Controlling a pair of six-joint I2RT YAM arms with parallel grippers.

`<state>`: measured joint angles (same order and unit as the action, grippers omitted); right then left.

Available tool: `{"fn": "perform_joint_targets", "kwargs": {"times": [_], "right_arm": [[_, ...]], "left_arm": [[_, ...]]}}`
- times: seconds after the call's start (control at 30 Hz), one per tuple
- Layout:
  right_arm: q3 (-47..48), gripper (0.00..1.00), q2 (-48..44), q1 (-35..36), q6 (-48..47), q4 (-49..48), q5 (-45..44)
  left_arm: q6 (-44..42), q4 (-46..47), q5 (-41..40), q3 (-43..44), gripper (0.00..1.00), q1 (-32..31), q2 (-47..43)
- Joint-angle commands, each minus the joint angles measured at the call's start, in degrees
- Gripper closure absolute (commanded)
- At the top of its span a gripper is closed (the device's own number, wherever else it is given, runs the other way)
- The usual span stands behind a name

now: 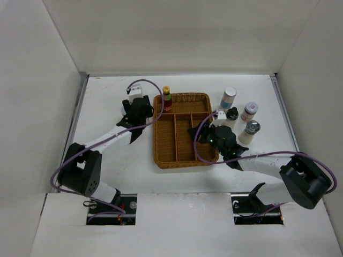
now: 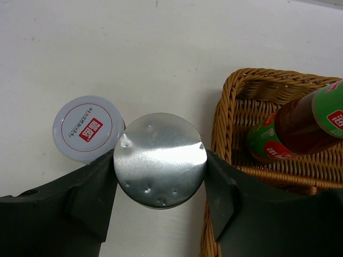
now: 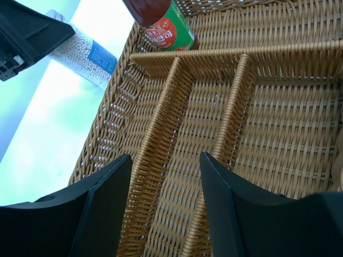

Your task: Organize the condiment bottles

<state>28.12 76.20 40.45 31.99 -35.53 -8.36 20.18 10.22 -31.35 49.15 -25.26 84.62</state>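
- R gripper point(image 3: 165, 156): released, nothing between jaws, over near-right part of tray point(image 1: 185, 164).
- L gripper point(image 2: 159, 158): clenched on foil-top cylinder point(image 2: 161, 142), standing on table just off tray's far-left corner. White-lid jar point(image 2: 86, 127) is right beside it.
- Step, my read: picking that cylinder. Next move: lift clear of rim, set in a free compartment w/o hitting sauce bottle point(image 1: 166, 99) in tray's far-left corner.
- Count: 7 bottles. 1 in tray, 2 left of it, 4 right of it: chrome shaker point(image 1: 251, 130), black-cap shaker point(image 1: 231, 115), spice jar point(image 1: 249, 111), blue-label cylinder point(image 1: 229, 98).
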Motion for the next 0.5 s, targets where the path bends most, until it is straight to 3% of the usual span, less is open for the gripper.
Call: {"fn": "perform_joint_targets", "kwargs": {"times": [0.0,0.27,0.47], "right_arm": [[1.23,0.4,0.35,-0.24,0.45,-1.56,0.89],[0.8,0.41,-0.26,-0.15,0.62,-2.26,0.54],[0.62,0.41,-0.7,-0.15,0.62,-1.91,0.28]], "left_arm": [[-0.23,3.4,-0.98,1.4,0.66,-1.06,-5.59],[-2.52,1.91,-2.92,2.7,0.7,-5.1,-17.37],[-2.08,-0.02,-2.57,5.08,0.7,-11.34,-16.6]]}}
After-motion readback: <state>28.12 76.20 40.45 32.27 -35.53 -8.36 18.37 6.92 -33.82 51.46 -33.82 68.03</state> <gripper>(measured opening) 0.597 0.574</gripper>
